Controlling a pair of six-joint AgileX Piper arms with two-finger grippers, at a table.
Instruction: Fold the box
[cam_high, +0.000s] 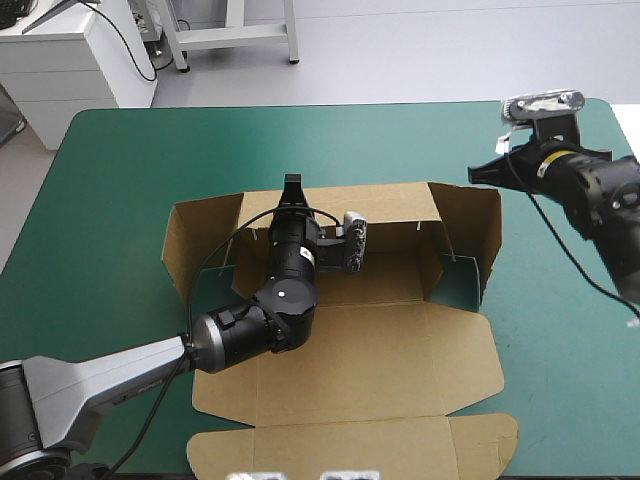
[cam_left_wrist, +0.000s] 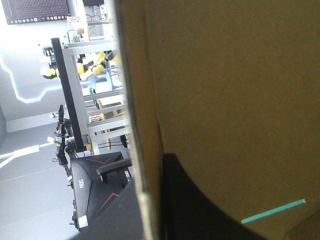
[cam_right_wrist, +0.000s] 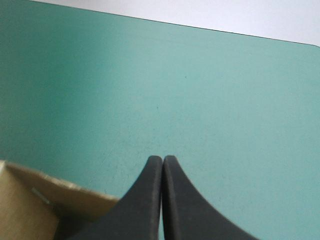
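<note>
Now left jaws pinch box (cam_high: 400, 340) wall; right jaws pressed together over teal-green cover (cam_high: 120, 200).

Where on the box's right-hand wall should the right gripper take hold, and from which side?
Its free top edge, coming from the table's right. The right wall stands upright, thin board with bare teal-green cover outside it, so a finger likely fits each side. The right gripper, now shut, must open first.

I have the left arm stretched forward, left gripper (cam_high: 292, 186) pinching the box (cam_high: 400, 350) wall; right gripper (cam_right_wrist: 163, 159) hovers, jaws together.
</note>
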